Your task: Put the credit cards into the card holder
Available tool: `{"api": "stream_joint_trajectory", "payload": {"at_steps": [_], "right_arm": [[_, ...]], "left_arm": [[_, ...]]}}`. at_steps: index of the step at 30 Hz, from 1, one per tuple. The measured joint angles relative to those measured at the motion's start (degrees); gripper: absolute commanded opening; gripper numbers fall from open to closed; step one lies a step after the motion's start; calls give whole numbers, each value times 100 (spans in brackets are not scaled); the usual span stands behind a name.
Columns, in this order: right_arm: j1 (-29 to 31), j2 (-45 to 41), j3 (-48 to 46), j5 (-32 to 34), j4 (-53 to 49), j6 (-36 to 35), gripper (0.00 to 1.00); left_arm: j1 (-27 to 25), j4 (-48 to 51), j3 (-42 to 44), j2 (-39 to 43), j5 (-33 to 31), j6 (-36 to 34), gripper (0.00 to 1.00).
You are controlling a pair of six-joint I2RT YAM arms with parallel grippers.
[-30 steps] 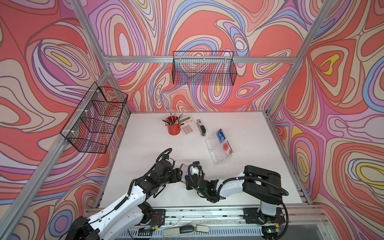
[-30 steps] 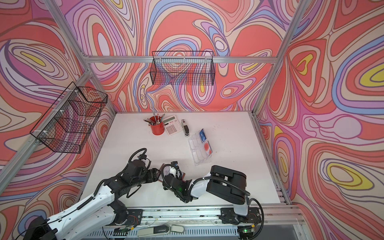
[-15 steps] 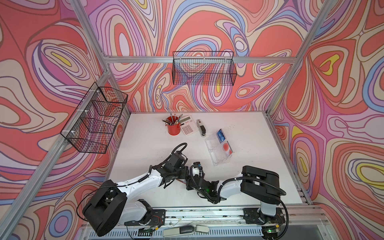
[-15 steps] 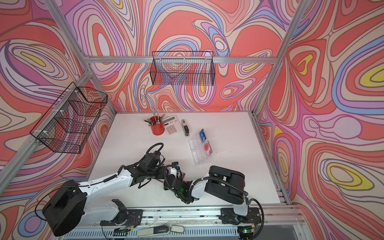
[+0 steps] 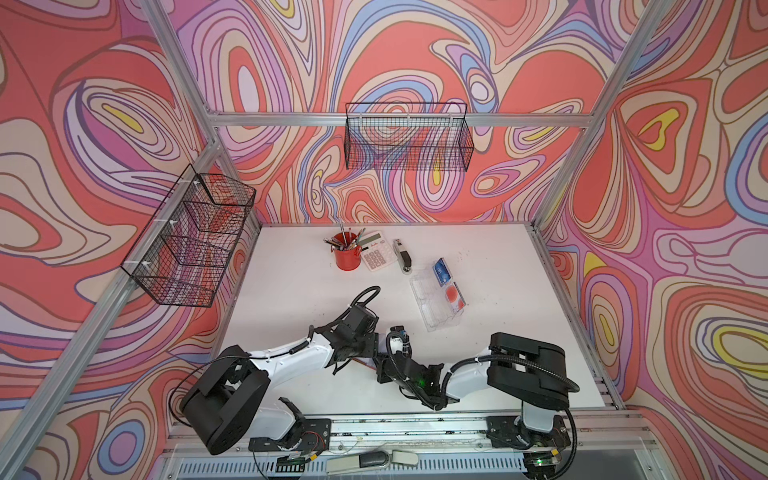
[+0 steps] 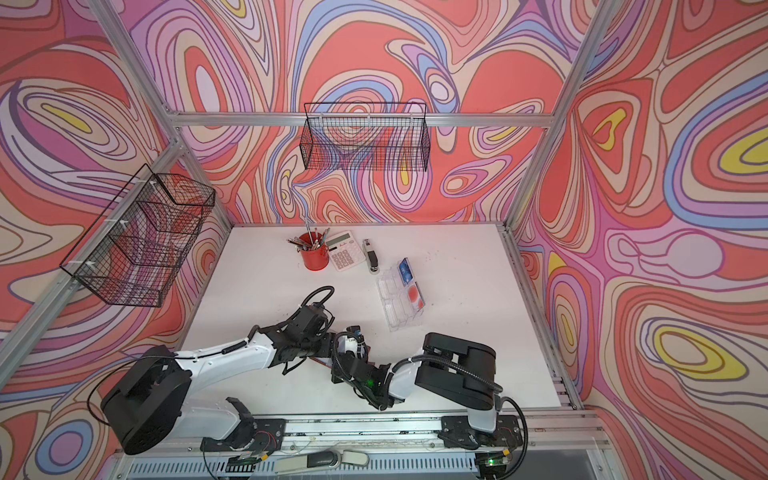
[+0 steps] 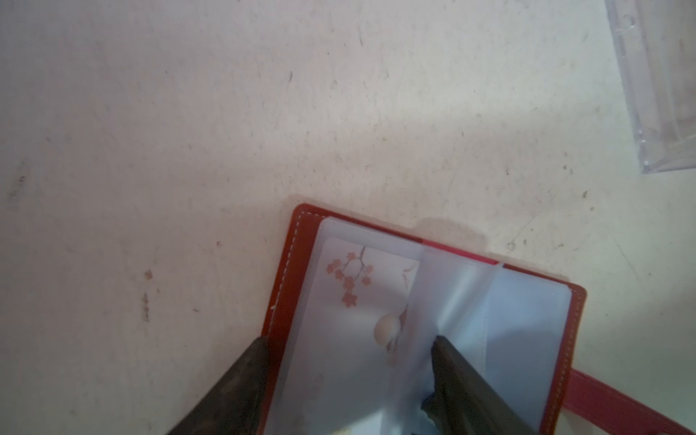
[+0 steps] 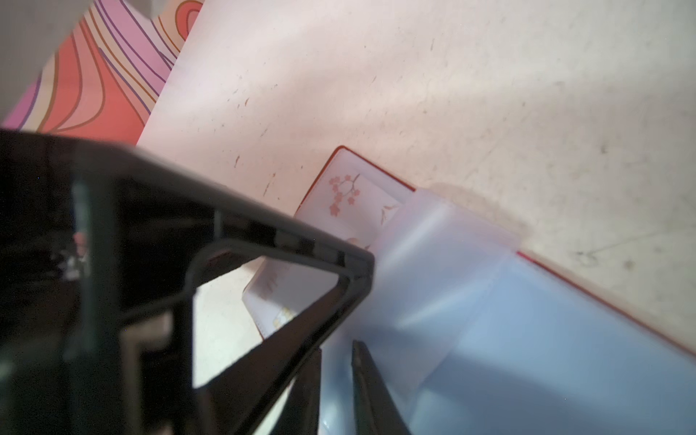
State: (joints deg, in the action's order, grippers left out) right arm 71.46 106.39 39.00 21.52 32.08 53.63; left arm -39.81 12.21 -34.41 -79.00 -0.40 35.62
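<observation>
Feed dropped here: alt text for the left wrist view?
The red card holder lies open on the white table, a pale blossom-print card showing through a clear sleeve. The left hand has its two dark fingers apart, straddling that sleeve. A clear tray shows at the frame's edge.

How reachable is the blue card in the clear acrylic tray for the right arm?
Probably yes: only white table separates the right claw from the blue card in the clear acrylic tray. It seems pinched on the red card holder's sleeve, so release first.
</observation>
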Motion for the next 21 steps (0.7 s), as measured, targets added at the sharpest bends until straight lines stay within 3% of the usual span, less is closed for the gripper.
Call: {"api": "stream_joint_trajectory", "payload": {"at_steps": [8,13,21], "right_arm": [[24,-549,-175,44,-466,-20,31],[24,-1110,-372,251,-855,398,35],[24,-750,-223,151,-1036,691,36]], "left_arm": [[-33,380,-278,-210,-188,264,72],[-33,470,-219,-122,-291,398,72],[-33,437,-133,-33,-289,479,72]]}}
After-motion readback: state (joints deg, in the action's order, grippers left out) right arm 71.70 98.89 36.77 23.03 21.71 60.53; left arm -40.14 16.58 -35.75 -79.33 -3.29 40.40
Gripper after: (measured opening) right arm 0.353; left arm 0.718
